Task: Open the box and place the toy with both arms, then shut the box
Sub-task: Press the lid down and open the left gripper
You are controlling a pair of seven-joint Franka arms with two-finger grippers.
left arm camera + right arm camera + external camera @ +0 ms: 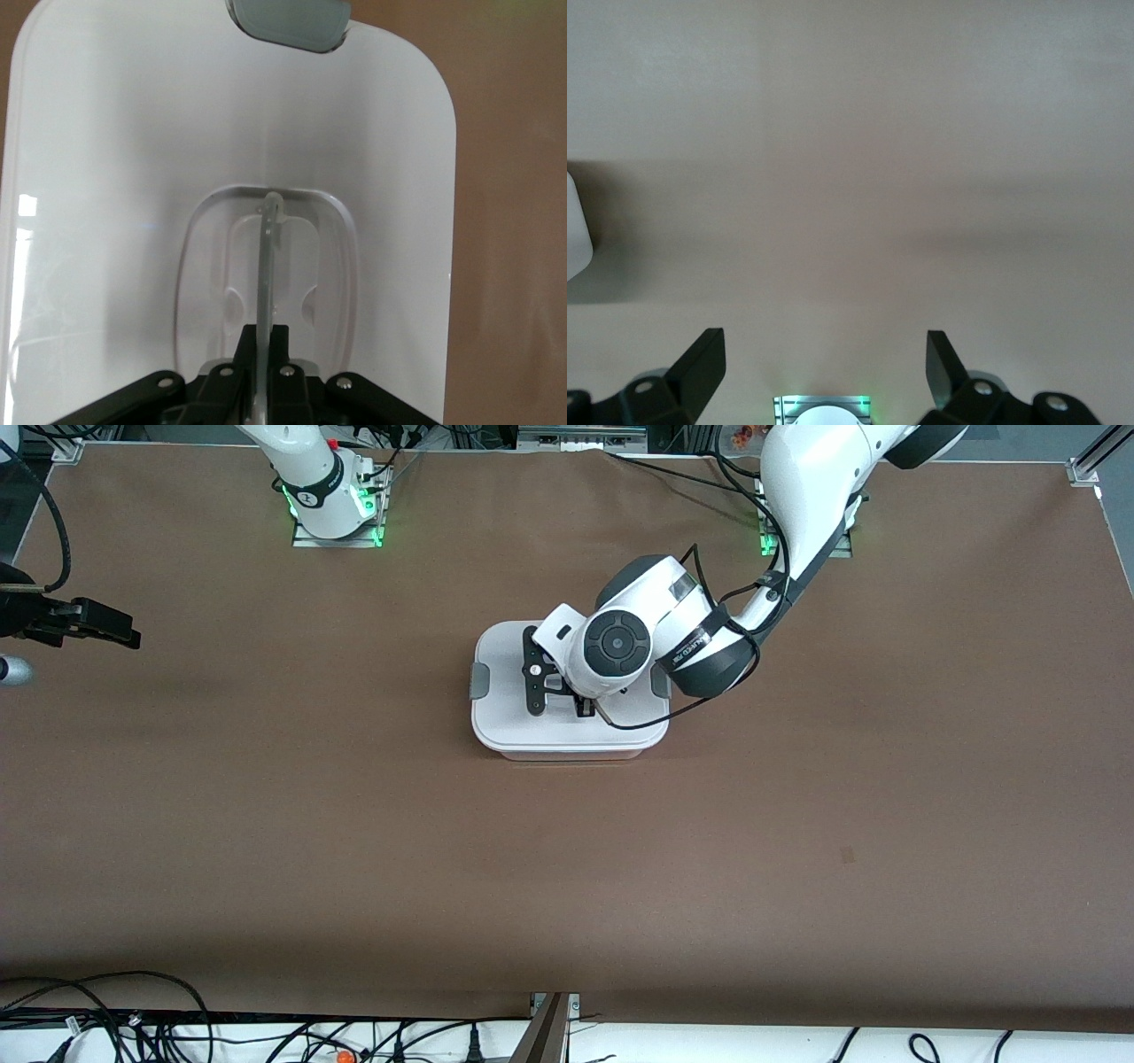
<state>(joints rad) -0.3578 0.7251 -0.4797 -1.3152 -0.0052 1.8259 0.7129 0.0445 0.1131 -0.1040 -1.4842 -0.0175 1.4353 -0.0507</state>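
Left wrist view: the lid's handle [268, 266] is pinched between the closed fingers of the left gripper [263, 354].
The box [567, 735] sits mid-table, lid [505, 691] on; any lift or press is best kept straight and vertical. The toy is not seen. Over bare table at the right arm's end, the right gripper [824, 354] is held wide open, empty, waiting.

Surface [354, 824]: brown matte covering, evenly lit. Black cables [133, 1019] along near edge; metal frame corners [1085, 465].
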